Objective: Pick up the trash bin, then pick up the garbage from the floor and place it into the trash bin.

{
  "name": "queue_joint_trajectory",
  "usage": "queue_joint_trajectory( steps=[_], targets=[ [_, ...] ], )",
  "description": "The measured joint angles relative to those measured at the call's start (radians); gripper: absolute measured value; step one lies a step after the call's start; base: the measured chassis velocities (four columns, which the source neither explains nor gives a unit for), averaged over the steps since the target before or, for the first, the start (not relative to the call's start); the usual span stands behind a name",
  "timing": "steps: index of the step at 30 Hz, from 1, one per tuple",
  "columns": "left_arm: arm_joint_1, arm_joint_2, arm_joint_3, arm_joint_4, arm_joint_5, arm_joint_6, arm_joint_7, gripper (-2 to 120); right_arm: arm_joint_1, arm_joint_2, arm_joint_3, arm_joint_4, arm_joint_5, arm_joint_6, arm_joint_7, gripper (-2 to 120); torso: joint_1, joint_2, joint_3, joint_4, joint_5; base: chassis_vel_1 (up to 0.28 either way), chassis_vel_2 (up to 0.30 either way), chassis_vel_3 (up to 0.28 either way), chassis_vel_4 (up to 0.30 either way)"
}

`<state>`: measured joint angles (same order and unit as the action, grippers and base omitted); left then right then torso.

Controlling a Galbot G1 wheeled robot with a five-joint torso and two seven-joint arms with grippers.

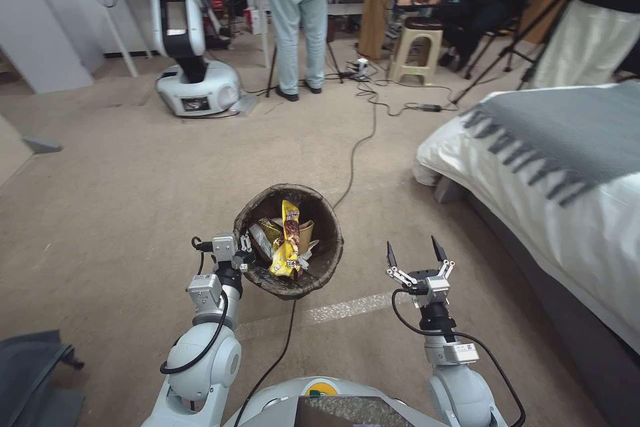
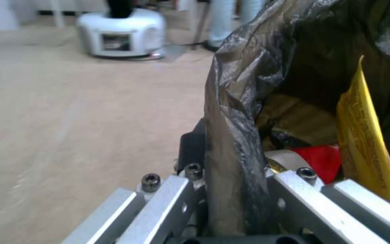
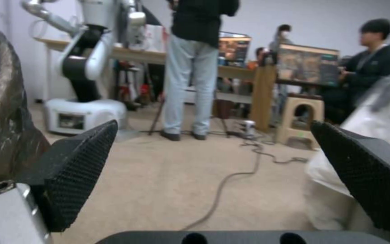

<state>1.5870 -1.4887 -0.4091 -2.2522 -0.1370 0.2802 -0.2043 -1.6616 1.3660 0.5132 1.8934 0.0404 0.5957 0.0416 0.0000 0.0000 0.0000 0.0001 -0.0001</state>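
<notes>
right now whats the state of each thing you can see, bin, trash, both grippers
round bin with dark bag liner: held up by its rim, holding litter
yellow snack wrapper: inside bin, sticking up
left gripper: shut on bin rim
right gripper: open, empty, beside bin

Left arm extended forward from the shoulder at 7 o'clock in head view, wrist bent inward toward 1 o'clock. Left gripper (image 1: 245,255) clamped across the bag-lined rim of the trash bin (image 1: 331,255). Right arm raised from 5 o'clock; right gripper (image 1: 418,255) pointing to 12 o'clock, fingers (image 3: 75,169) spread wide, holding nothing.
</notes>
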Motion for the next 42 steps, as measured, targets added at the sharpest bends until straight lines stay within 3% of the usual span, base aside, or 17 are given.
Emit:
queue_joint_trajectory(
  steps=[16,27,30,32,36,42],
  targets=[
    [-0.011,-0.002,-0.021,0.074,-0.027,-0.015,-0.013,0,0.003,0.005,-0.002,-0.015,-0.005,0.01,-0.008,100,0.0,0.0,0.0,0.0002,0.0,0.124,0.128,0.123,0.121],
    [0.001,0.012,0.034,0.092,-0.11,0.008,0.003,0,0.002,0.005,0.0,-0.015,-0.006,0.012,-0.015,100,0.0,0.0,0.0,-0.0005,0.0,0.027,0.031,0.031,0.029],
    [0.004,0.016,0.043,0.081,-0.159,0.043,-0.001,0,0.003,0.005,0.0,-0.016,-0.006,0.013,-0.016,100,0.0,0.0,0.0,-0.0002,0.0002,0.0,0.0,0.0,0.0],
    [0.009,0.021,0.055,0.071,-0.232,0.127,-0.023,0,0.004,0.006,-0.001,-0.018,-0.006,0.014,-0.017,100,0.0,0.0,0.0,-0.0002,0.0001,0.0,0.0,0.0,0.0],
    [0.004,0.025,0.05,0.077,-0.314,0.209,-0.07,0,0.005,0.007,-0.002,-0.021,-0.006,0.019,-0.019,100,0.0,0.0,0.0,-0.0001,0.0001,0.0,0.0,0.0,0.0],
    [-0.013,0.023,0.035,0.118,-0.33,0.242,-0.109,0,0.005,0.008,-0.002,-0.028,-0.006,0.029,-0.023,100,0.0,0.0,0.0,0.0001,0.0001,0.0,0.0,0.0,0.0]
  ],
)
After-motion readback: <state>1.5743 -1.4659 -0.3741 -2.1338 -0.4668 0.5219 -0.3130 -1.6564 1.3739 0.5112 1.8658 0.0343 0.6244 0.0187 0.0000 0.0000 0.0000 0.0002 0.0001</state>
